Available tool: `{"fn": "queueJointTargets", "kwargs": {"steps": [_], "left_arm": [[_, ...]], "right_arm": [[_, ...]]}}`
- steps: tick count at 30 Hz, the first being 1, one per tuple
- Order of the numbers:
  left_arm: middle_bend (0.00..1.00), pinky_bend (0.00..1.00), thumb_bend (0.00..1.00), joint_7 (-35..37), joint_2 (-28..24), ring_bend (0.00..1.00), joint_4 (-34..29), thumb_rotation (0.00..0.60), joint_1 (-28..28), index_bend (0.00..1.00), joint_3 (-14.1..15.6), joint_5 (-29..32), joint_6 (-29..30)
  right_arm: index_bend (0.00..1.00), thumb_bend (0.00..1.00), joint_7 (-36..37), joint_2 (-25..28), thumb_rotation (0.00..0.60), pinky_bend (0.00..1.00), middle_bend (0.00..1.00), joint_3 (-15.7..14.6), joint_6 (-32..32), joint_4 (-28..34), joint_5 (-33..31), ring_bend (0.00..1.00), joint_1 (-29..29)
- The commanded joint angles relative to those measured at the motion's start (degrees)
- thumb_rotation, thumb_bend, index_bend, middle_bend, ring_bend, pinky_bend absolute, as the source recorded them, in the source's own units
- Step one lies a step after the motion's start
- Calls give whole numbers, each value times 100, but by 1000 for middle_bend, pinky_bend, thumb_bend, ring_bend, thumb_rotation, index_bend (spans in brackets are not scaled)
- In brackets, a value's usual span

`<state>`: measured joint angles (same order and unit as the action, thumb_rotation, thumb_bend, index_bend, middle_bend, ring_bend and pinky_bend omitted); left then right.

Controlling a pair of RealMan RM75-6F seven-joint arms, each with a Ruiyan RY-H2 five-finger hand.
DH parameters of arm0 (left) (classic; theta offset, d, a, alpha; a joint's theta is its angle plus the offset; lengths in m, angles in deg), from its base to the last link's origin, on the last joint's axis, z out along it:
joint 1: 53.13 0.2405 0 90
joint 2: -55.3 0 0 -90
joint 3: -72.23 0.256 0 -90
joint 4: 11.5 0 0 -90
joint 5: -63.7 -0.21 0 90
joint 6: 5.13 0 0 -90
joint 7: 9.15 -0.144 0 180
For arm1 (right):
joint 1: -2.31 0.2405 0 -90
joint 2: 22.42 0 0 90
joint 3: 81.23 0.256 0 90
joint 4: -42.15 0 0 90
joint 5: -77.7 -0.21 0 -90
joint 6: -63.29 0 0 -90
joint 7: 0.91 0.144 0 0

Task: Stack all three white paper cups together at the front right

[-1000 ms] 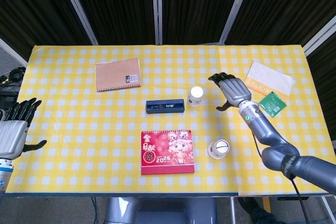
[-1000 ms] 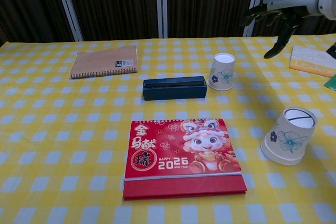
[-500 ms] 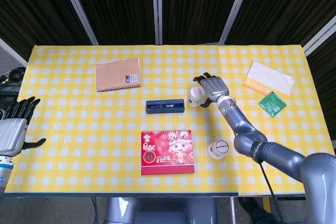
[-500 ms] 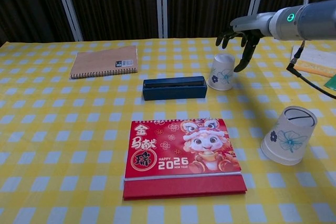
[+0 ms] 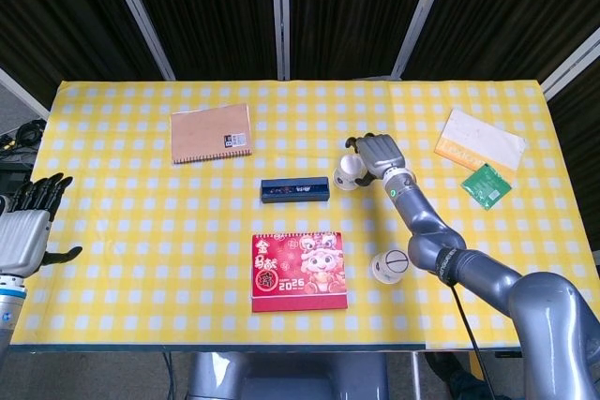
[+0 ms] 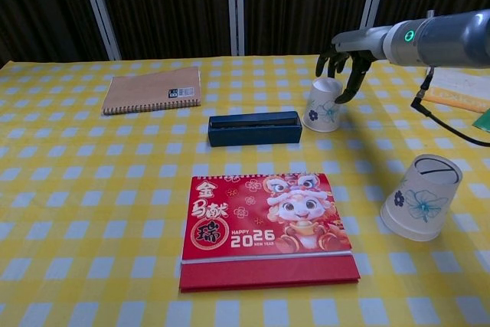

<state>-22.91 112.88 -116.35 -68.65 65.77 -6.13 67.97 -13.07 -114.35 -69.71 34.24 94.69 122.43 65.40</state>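
Note:
A white paper cup (image 5: 348, 172) (image 6: 322, 106) with a blue flower print stands at mid-table, just right of the dark blue box. My right hand (image 5: 378, 155) (image 6: 346, 64) sits over its far right side, fingers curled down around the rim but not yet gripping it. A second white paper cup (image 5: 389, 265) (image 6: 421, 198) stands upside down at the front right, apart from the hand. I see no third separate cup. My left hand (image 5: 23, 229) hangs open off the table's left edge, holding nothing.
A dark blue box (image 5: 295, 190) (image 6: 255, 129) lies left of the mid-table cup. A red 2026 desk calendar (image 5: 298, 271) (image 6: 268, 229) sits at the front centre. A brown notebook (image 5: 211, 132) is back left; papers (image 5: 479, 139) and a green board (image 5: 487, 185) are back right.
My right hand swept left from open air to the mid-table cup and curled its fingers around the rim. The cup stayed in place. The left hand barely moved.

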Motion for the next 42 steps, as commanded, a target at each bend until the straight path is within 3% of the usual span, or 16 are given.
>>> {"fn": "queueJointTargets", "kwargs": {"steps": [1, 11, 16, 24, 30, 37, 42], "left_arm": [[0, 0, 0, -36, 12, 0, 3, 600, -18, 0, 0, 33, -24], [0, 0, 0, -101, 39, 0, -8, 600, -46, 0, 2, 88, -30], [0, 0, 0, -113, 38, 0, -10, 600, -55, 0, 15, 102, -49], [0, 0, 0, -51, 15, 0, -20, 600, -66, 0, 34, 74, -81], [0, 0, 0, 116, -43, 0, -35, 600, -82, 0, 57, -1, -162], [0, 0, 0, 292, -240, 0, -204, 600, -29, 0, 123, -252, -118], [0, 0, 0, 346, -333, 0, -312, 600, 3, 0, 170, -370, -96]], "right_arm": [[295, 158, 71, -79, 600, 328, 342, 9, 64, -133, 27, 236, -9], [421, 211, 215, -132, 600, 421, 476, 46, 79, -242, 232, 375, -55], [447, 230, 372, -102, 600, 423, 485, 144, -23, -175, 345, 381, -115], [447, 247, 580, 350, 600, 426, 486, 296, -280, 481, 552, 385, -294], [447, 263, 540, 1491, 600, 426, 485, 324, -734, 2077, 878, 385, -645], [447, 262, 207, 3105, 600, 426, 476, 162, -1391, 4359, 1109, 384, -1237], [446, 261, 94, 3760, 600, 426, 476, -8, -1776, 5283, 1354, 384, -1623]]}}
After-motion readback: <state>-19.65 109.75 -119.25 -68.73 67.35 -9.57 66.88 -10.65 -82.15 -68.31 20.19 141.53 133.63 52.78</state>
